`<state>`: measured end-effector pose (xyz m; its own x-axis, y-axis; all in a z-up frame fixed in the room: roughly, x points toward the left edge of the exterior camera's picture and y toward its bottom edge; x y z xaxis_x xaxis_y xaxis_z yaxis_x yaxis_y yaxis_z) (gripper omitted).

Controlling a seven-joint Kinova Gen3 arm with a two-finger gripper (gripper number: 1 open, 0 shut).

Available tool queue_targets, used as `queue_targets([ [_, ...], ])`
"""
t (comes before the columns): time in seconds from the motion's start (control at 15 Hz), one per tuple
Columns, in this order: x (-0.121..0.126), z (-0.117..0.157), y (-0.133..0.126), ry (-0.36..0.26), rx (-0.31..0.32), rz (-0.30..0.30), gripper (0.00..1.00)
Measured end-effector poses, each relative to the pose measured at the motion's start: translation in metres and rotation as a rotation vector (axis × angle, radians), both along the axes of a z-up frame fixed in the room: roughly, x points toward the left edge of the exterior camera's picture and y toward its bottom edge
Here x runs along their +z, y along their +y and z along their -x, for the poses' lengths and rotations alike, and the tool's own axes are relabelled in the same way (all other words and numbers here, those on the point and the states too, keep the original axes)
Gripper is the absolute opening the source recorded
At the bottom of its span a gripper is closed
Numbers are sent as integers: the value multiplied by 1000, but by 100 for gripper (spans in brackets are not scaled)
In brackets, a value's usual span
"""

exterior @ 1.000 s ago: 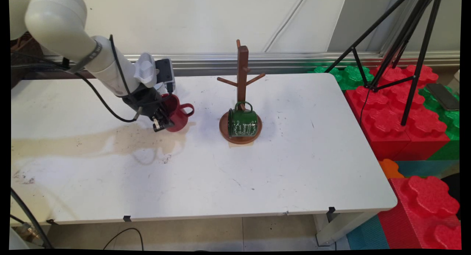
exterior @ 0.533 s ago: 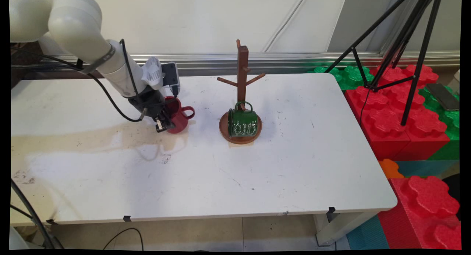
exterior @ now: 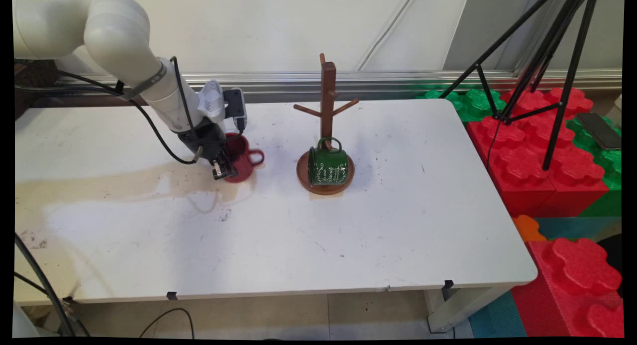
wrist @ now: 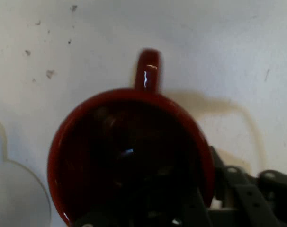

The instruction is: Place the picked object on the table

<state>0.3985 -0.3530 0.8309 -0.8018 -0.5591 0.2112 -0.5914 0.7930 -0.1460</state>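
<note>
- Red and glossy, the mug (exterior: 242,158) sits at the table's (exterior: 278,235) left rear, with the hand (exterior: 222,167) gripping its rim on the side facing away from the mug tree.
- One finger goes down inside the mug's dark mouth and the other lies against the outer wall, as the hand view shows; the hand is clamped on the mug wall.
- Relation that matters: the mug's handle sticks out on the far side from the hand, pointing toward the wooden mug tree (exterior: 327,116), so the hand and the handle sit opposite each other across the mug's opening.
- Whether the mug's base rests on the table or hangs just above it I cannot tell; it looks slightly tipped in the main view.
- Mug shape: a round, smooth-walled cup with a small loop handle, shiny as glazed ceramic or enamel.
- Right of it, well apart, stands the brown mug tree, a straight post with short slanting pegs on a round base.
- Against that post lies a green mug (exterior: 327,166) on its side with pale lettering, its handle upward.
- Table surface: white, flat and scuffed with dark specks.
</note>
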Motion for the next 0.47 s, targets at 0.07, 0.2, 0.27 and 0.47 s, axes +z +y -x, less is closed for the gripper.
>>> queue_targets([
  [0.07,-1,0,-1,-1,-1,-1,100],
  [0.2,-2,6,-10,-5,-17,-1,100],
  [0.27,-2,5,-10,-6,-18,1,100],
  [0.47,-1,2,-10,-10,-19,9,100],
])
